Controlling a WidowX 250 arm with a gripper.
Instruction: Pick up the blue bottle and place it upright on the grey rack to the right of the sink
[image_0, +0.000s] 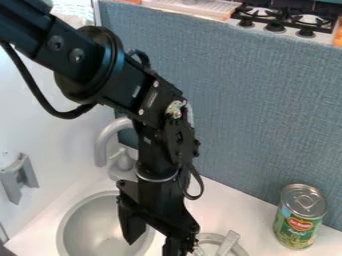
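The black gripper (153, 248) hung by the sink (64, 225) at the bottom, fingers apart and holding nothing. A gray round thing (229, 243) sat just to the right. Farther right, in the lower right corner, the can (299, 216) stood up tall.

Obs.: my black arm (87, 60) enters upper left, slants down rightward, then bends to a near-vertical wrist (160, 170). Cable (50, 105) loops beneath the upper link. End effector (153, 246) points down over the surface (230, 207), forward of its back edge; fingers (132, 227) spread apart.
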